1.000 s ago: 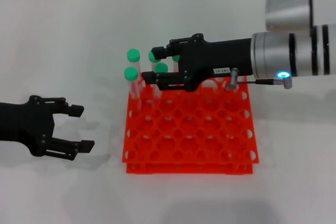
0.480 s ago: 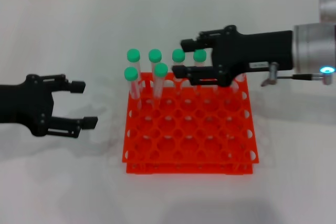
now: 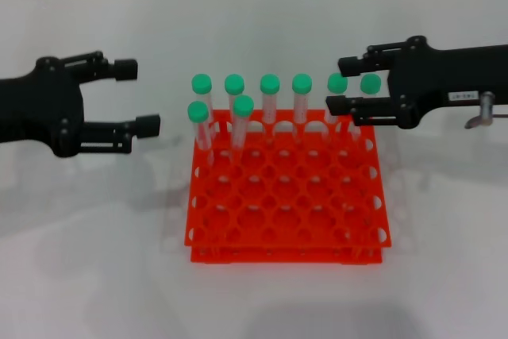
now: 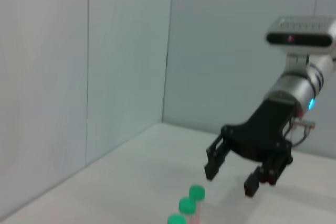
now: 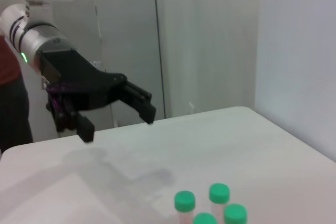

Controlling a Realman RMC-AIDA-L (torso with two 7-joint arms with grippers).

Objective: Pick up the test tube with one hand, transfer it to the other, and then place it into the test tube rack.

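Head view shows me the test tube (image 3: 336,109), slim and clear with a green cap, standing upright in the back row of the orange-red test tube rack (image 3: 287,196) among seven identical tubes. My right gripper (image 3: 344,83) hangs just beside it, fingers apart and empty. My left gripper (image 3: 136,97), also spread, hovers left of the rack.

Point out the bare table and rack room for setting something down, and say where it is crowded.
Bare table lies in front of the test tube rack and between it and the left gripper. The rack's four front rows are empty. Crowded: its back rows, where eight green-capped tubes stand, the right gripper hovering open at the back-right tubes.
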